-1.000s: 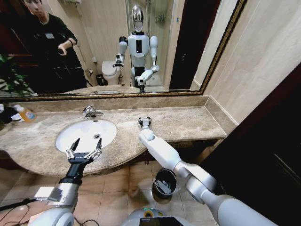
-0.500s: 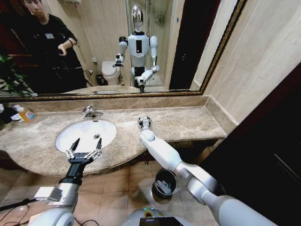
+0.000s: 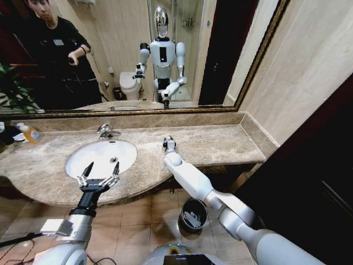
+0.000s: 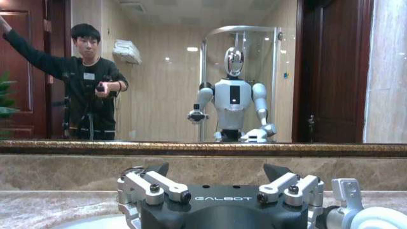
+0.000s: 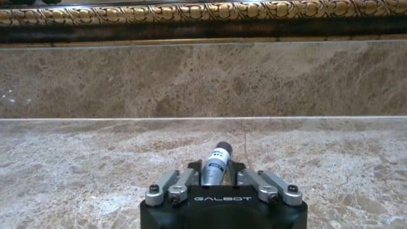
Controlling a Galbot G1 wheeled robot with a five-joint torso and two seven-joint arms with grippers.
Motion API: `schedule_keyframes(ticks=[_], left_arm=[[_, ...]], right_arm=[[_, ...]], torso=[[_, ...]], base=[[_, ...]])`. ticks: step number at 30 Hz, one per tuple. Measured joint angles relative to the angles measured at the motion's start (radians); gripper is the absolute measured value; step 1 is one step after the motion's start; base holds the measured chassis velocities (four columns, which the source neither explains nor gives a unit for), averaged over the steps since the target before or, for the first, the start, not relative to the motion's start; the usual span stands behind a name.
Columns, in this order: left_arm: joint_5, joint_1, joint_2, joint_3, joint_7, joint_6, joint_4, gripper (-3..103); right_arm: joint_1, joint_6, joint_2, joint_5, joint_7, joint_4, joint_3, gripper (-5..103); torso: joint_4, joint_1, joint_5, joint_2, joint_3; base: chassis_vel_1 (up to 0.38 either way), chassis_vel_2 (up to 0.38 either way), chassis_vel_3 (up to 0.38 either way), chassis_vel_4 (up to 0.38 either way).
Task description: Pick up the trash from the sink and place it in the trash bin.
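My right claw (image 5: 216, 177) closes on a small silver tube (image 5: 218, 162) on the marble surface (image 5: 330, 152), while my left claw (image 3: 98, 178) hangs spread beside the sink (image 3: 129, 152).

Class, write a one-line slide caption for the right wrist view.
Right end effector closes on a small silver tube on the marble counter.

My right gripper (image 3: 169, 143) has stayed almost still over the last second, down at the marble. My fingers (image 5: 190, 177) there are now closing on the short silver tube (image 5: 216, 168), which lies between them.
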Motion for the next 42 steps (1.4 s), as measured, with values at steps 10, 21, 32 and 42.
schedule_keyframes(ticks=[10,21,32,42], left_arm=[[0.0,0.0,0.0,0.0,0.0,0.0,0.0,100],[0.0,0.0,0.0,0.0,0.0,0.0,0.0,100],[0.0,0.0,0.0,0.0,0.001,0.0,0.0,100],[0.0,0.0,0.0,0.0,0.0,0.0,0.0,100]], right_arm=[[-0.011,0.013,-0.01,-0.029,-0.019,0.009,-0.005,3],[-0.085,-0.01,-0.165,-0.025,-0.024,0.288,-0.06,2],[-0.24,0.012,-0.418,-0.011,-0.07,0.634,0.019,2],[-0.594,0.06,-0.67,0.008,-0.327,0.938,0.291,2]], torso=[[-0.0001,0.0,0.0,0.0,0.0],[-0.0001,0.0,0.0,0.0,0.0],[-0.0002,0.0,0.0004,0.0,0.0],[-0.0003,0.0,0.0008,0.0,0.0]], base=[[0.0,0.0,0.0,0.0],[0.0,0.0,0.0,0.0],[0.0,0.0,0.0,0.0],[0.0,0.0,0.0,0.0]])
